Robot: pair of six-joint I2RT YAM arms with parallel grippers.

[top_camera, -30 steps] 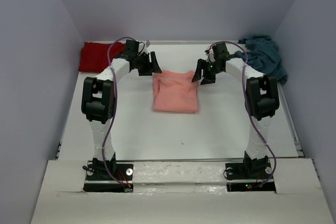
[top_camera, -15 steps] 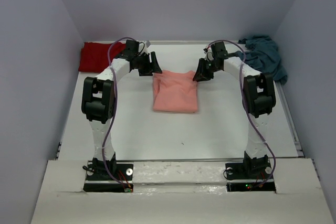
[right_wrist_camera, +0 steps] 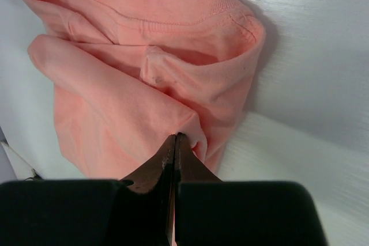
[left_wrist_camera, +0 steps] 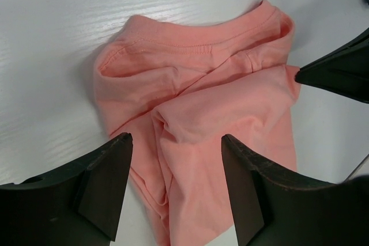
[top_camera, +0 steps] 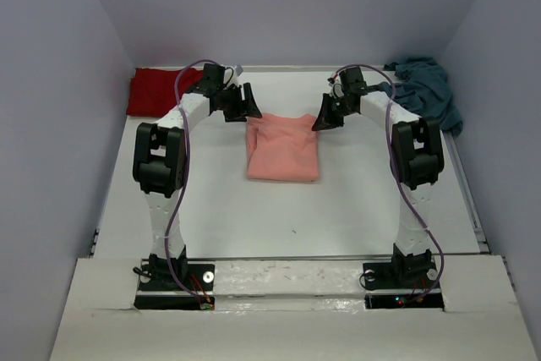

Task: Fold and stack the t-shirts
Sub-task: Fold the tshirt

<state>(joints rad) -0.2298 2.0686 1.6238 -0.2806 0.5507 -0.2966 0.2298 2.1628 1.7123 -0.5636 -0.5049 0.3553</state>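
Task is looking early-to-mid: the salmon-pink shirt (top_camera: 283, 148) is lying centre frame on the white surface (top_camera: 338, 209), already down to a rough rectangle but not tidy. The dark red shirt (top_camera: 156, 90) is sitting compact in the upper left corner, well apart. The teal shirt (top_camera: 424, 90) is slumping in a crumpled heap at upper right, so it prob. needs a full fold. Nothing is stacked yet, so I'm judging approx. one shirt partway done, w/ stacking all left. The right pincer (top_camera: 325, 117) is closing tight on a fold at the pink shirt's upper right corner. The left pincer (top_camera: 245, 104) is hanging wide open over the upper left corner, gripping nothing. The top view is giving the layout: all three shirts and both arms reaching to the far end of the pink one. It isn't showing the grip itself. The right wrist view is showing the jaws meeting on the bunched cloth edge, w/ the neck end rumpled above it. The left wrist view is showing the open fingers straddling the folded layers, not touching as far as I can tell, plus the other pincer's tip at right of frame by the cloth. Neither wrist view is showing the red or teal shirts.
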